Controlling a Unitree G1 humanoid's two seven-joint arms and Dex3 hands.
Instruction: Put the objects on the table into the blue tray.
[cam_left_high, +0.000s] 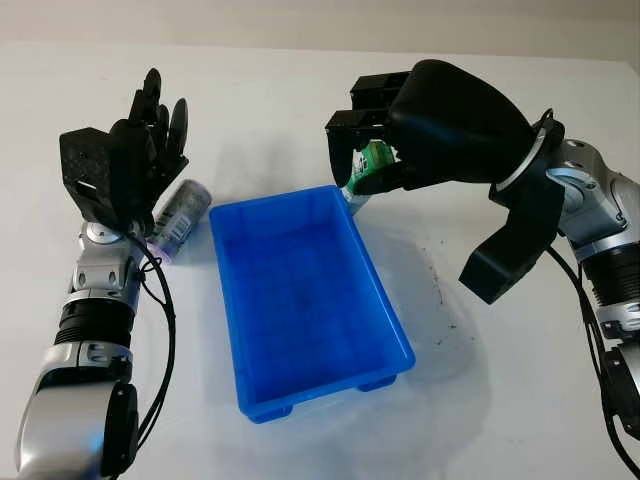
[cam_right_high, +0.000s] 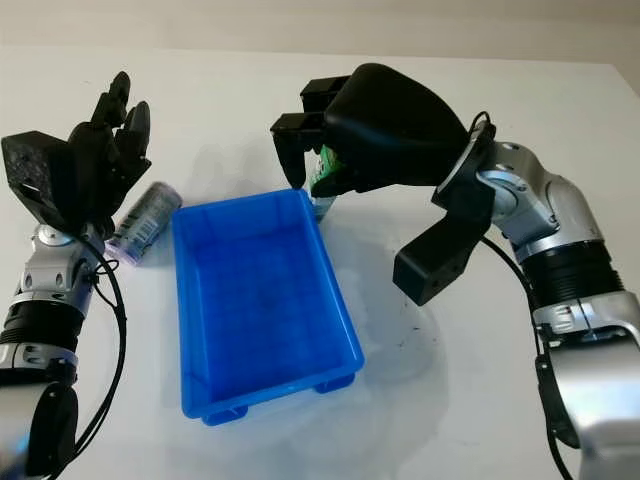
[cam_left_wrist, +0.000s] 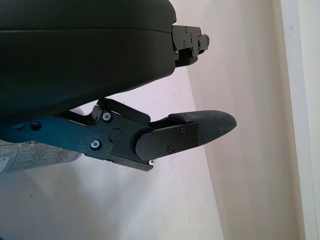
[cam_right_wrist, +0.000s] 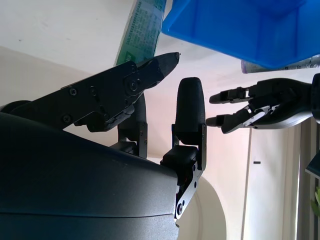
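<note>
The blue tray (cam_left_high: 383, 292) stands empty in the middle of the table. A green tube (cam_left_high: 373, 161) is just past the tray's far right corner. My right hand (cam_left_high: 362, 140) is at the tube, its fingers nearly closed; the palm hides most of the tube. In the right wrist view the tube (cam_right_wrist: 143, 24) runs past my fingertips beside the tray corner (cam_right_wrist: 240, 30). A silver can with a purple end (cam_left_high: 181, 214) lies left of the tray. My left hand (cam_left_high: 152, 118) is raised above that can, open.
The white table carries a few dark specks right of the tray (cam_left_high: 438, 300). Bare tabletop stretches in front of the tray and to its right. The far edge of the table meets a pale wall (cam_left_high: 300, 25).
</note>
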